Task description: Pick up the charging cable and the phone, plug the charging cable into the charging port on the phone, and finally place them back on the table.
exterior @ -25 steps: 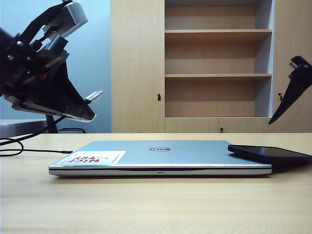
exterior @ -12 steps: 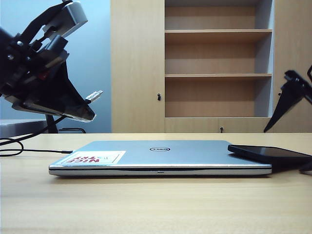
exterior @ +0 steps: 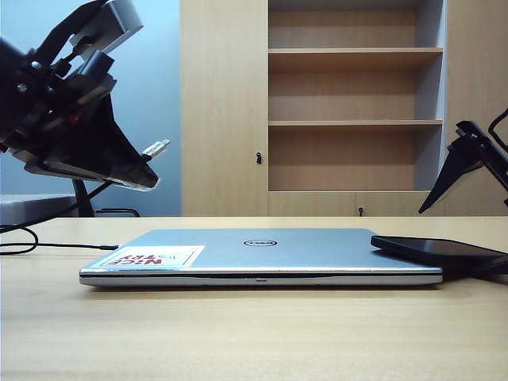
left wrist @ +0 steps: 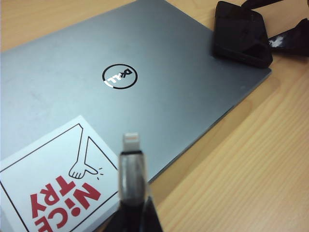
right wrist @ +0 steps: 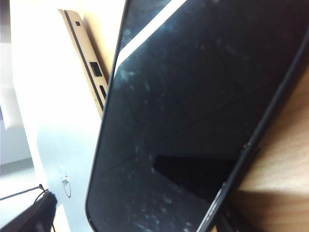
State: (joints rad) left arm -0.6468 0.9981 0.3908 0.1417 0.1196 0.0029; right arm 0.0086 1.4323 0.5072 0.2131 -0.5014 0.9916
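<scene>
My left gripper (exterior: 140,165) hangs above the table's (exterior: 254,333) left side, shut on the plug end of the charging cable (left wrist: 131,163). The silvery plug tip (exterior: 155,148) sticks out past the fingertips over the laptop. The cord (exterior: 32,242) trails down to the table. The black phone (exterior: 438,248) lies with one end on the laptop's right edge, screen up. My right gripper (right wrist: 130,220) is open right at the phone, one finger (right wrist: 29,217) on each side of it, not closed on it. One of its fingers (exterior: 454,168) slants above the phone. The charging port does not show.
A shut silver Dell laptop (exterior: 262,252) with a red-lettered sticker (exterior: 151,257) fills the middle of the table. A wooden cabinet with open shelves (exterior: 353,123) stands behind. The cord loops on the table at the far left.
The right gripper has swung down and inward toward the phone, still open. The left gripper with the plug has stayed almost where it was.
</scene>
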